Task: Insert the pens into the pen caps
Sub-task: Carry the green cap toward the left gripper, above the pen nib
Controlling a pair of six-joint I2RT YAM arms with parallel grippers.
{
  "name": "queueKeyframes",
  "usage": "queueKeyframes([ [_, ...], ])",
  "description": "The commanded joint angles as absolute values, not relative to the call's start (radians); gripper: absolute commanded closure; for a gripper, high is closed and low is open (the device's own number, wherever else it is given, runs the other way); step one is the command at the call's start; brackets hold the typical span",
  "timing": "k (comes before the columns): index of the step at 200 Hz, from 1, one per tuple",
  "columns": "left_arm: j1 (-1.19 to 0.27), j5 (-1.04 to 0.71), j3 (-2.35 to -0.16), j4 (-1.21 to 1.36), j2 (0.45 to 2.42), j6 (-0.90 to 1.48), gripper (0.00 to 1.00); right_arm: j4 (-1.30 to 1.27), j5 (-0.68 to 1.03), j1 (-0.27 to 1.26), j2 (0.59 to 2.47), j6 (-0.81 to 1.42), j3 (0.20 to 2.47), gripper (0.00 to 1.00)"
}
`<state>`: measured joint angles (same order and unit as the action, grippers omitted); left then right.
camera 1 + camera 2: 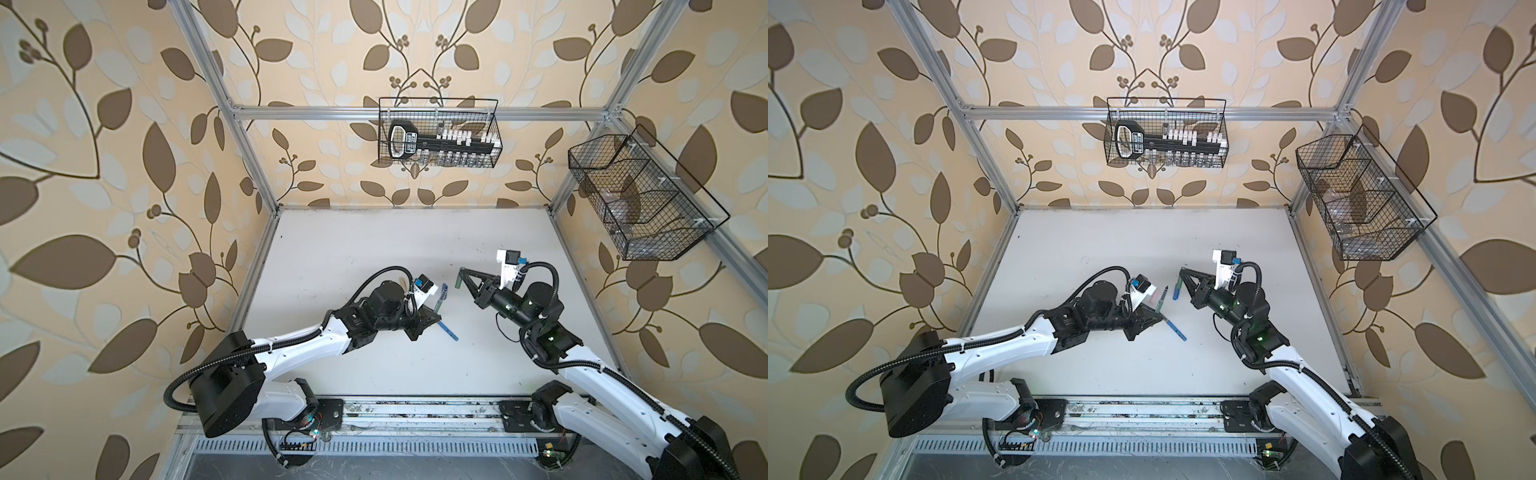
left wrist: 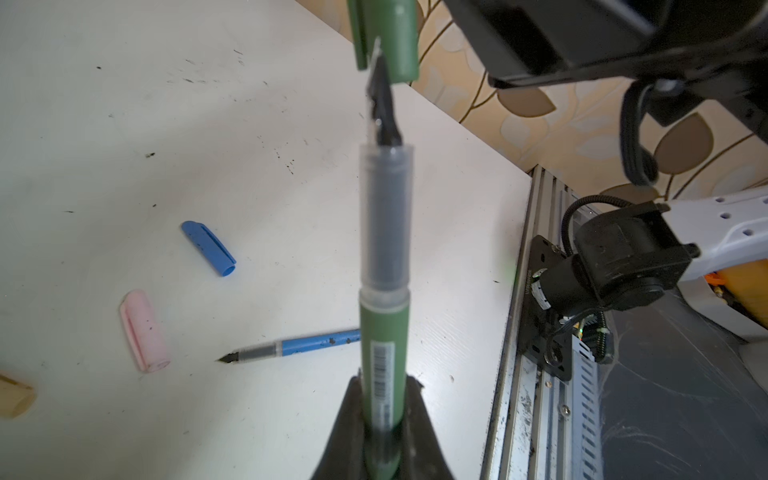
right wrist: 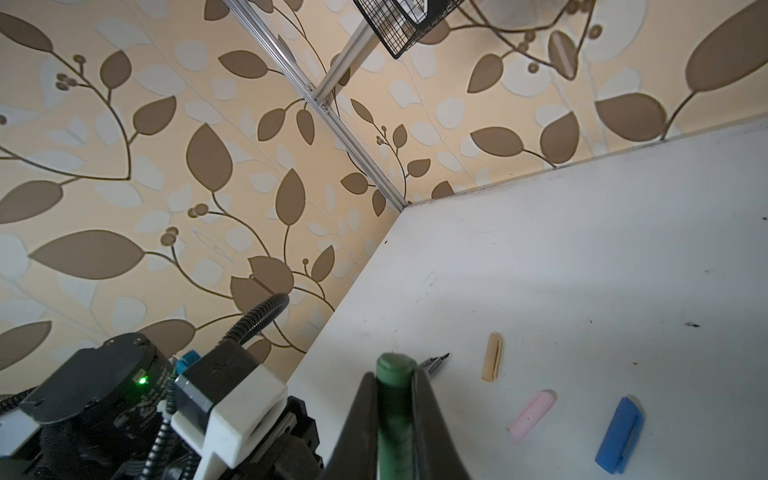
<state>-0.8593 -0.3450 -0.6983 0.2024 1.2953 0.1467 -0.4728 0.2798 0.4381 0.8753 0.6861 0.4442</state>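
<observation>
Pinching the green pen (image 2: 384,320) in my left gripper (image 2: 384,388), I see its tip close to the green cap (image 3: 393,365) clamped in my right gripper (image 3: 392,384).

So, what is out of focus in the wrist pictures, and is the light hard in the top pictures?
In the left wrist view the green pen is soft near the fingers, while the blue cap behind is sharp; in the right wrist view the green cap is blurred close to the lens; in both top views the light is even, with only faint shadows on the table.
</observation>
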Motion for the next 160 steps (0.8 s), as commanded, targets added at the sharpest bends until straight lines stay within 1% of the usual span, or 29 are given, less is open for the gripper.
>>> queueKeyframes([
  [1,-0.88,-0.287,-0.694,0.223,1.273,0.107,1.0,-0.541,0.259,0.446,0.858,0.716,0.436,0.87],
  [106,-0.898,-0.314,-0.701,0.216,1.254,0.11,1.0,-0.571,0.247,0.494,0.85,0.732,0.452,0.86],
  [160,-0.9,-0.32,-0.7,0.218,1.241,0.113,1.0,-0.601,0.231,0.521,0.889,0.726,0.46,0.86],
])
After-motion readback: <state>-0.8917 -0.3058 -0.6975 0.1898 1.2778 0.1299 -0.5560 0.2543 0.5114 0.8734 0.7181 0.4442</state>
